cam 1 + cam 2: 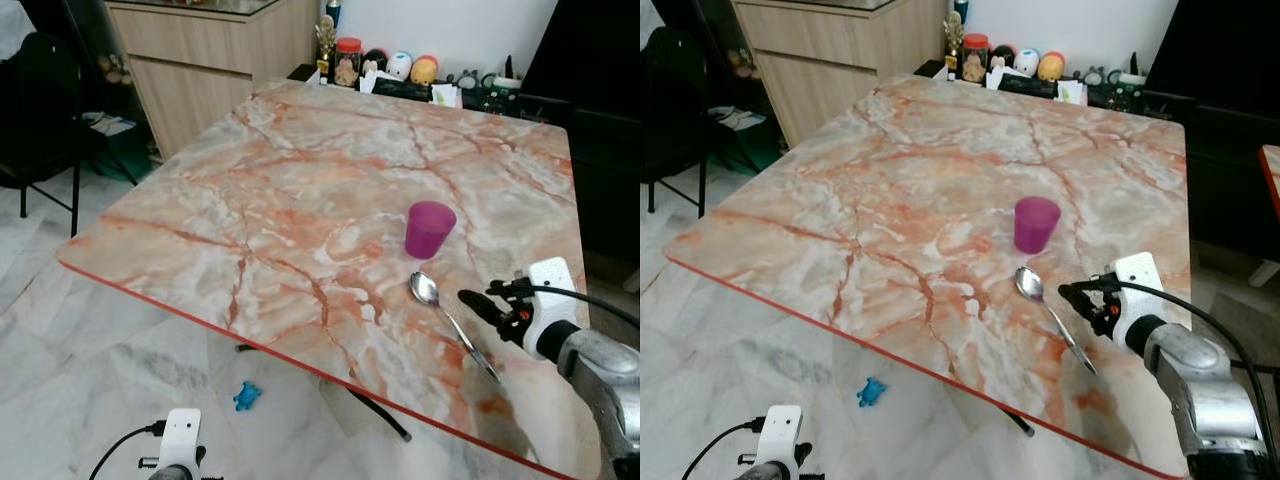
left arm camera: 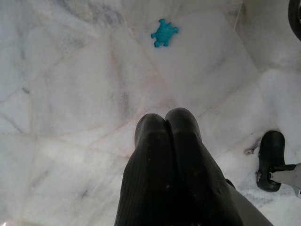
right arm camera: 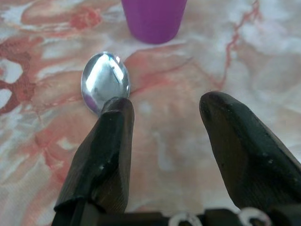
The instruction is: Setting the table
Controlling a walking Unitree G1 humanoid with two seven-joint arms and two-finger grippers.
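Observation:
A steel spoon (image 1: pixel 448 320) lies on the marble table (image 1: pixel 300 200) near its right front corner, bowl pointing at a purple cup (image 1: pixel 429 228) that stands upright just beyond it. My right gripper (image 1: pixel 478 303) hovers low beside the spoon's handle, open with nothing between its fingers. In the right wrist view the spoon's bowl (image 3: pixel 104 80) shows past one fingertip (image 3: pixel 115 122), which hides the handle, and the cup (image 3: pixel 153 19) stands ahead. My left gripper (image 2: pixel 165 117) hangs shut over the floor.
A blue turtle toy (image 1: pixel 246 396) lies on the white floor under the table's red front edge (image 1: pixel 300 362). Jars and plush toys (image 1: pixel 400 68) crowd the far edge. A wooden cabinet (image 1: pixel 200 60) and a black chair (image 1: pixel 40 120) stand to the left.

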